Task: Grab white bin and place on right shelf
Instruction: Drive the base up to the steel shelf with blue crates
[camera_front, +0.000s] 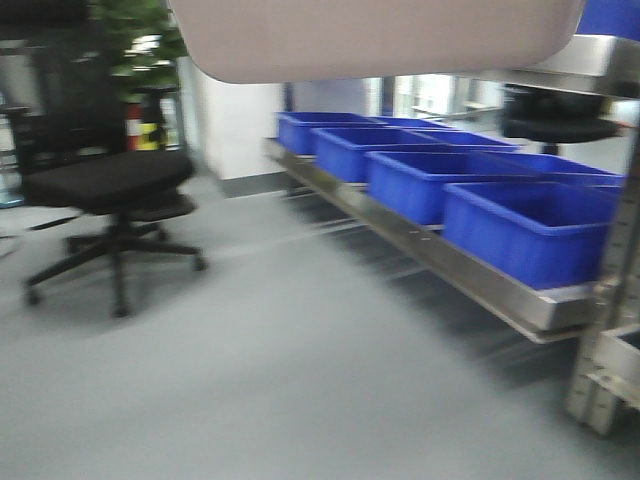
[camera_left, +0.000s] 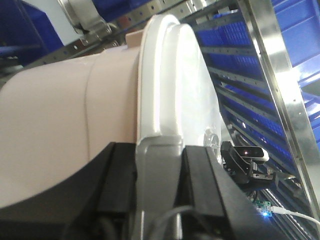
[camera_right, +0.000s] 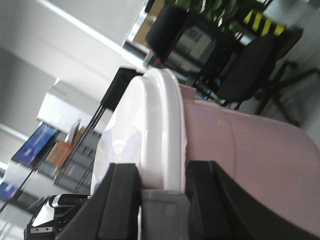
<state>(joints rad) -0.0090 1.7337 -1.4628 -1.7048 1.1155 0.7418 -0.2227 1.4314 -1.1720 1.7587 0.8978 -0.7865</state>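
The front view and left wrist view show blue bins (camera_front: 530, 225) on the steel shelf (camera_front: 480, 285). The wrist views show the left gripper (camera_left: 159, 160) and right gripper (camera_right: 161, 180) each pinching the rim of the white bin (camera_left: 60, 125).

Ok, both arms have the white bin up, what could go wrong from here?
1. The left gripper and right gripper pinch the white bin only at its rim; it may slip.
2. The bin hides the top of the blurred front view, so it could clip the steel shelf holding blue bins.
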